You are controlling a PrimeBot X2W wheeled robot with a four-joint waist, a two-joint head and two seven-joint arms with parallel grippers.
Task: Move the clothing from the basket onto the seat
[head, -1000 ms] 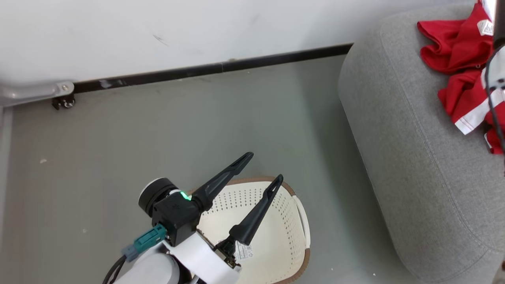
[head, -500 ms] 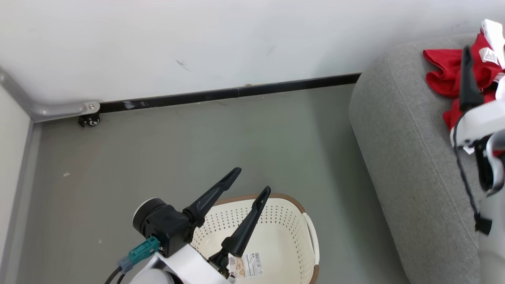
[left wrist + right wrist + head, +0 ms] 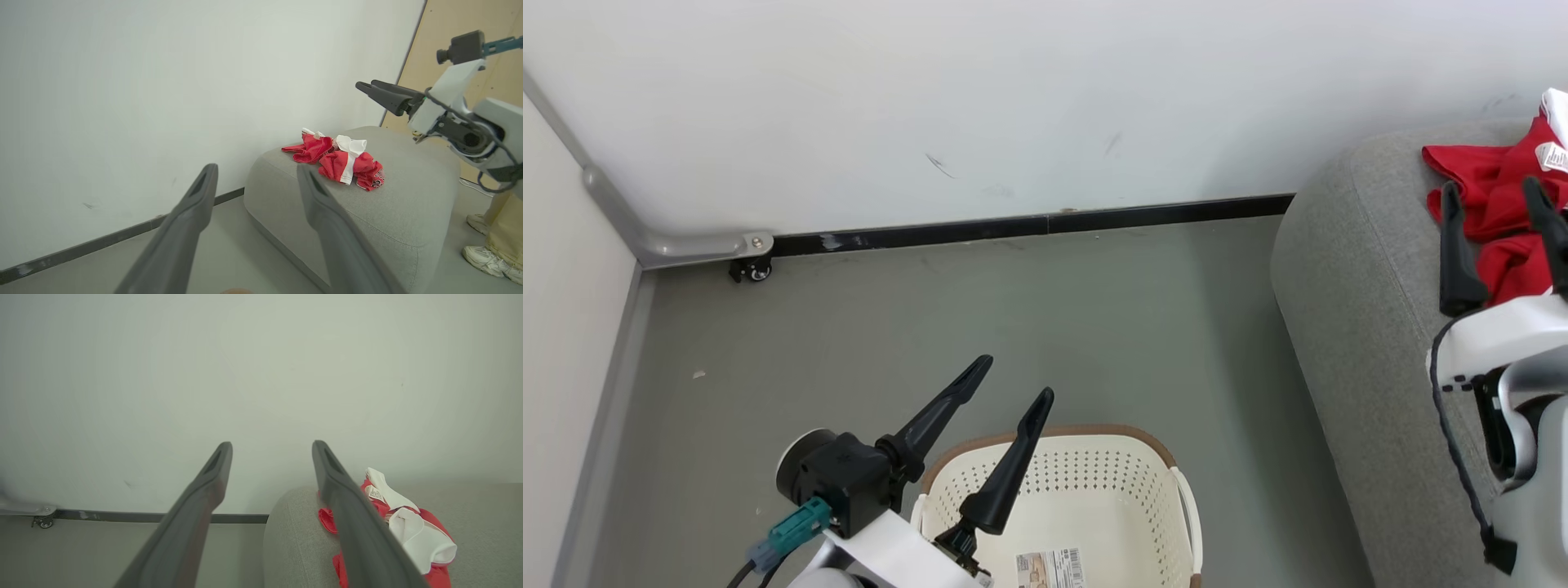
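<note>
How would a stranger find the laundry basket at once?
Start from the grey floor between the white wall and the big grey seat. The basket stands there near the left claw. It alone is cream plastic with small holes and a brown rim.

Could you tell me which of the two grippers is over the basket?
The left gripper: it reaches over the basket, while the right gripper is over the seat by the clothing.

Open floor (image 3: 1029,318) between basket (image 3: 1094,483) and seat (image 3: 1372,343)
</note>
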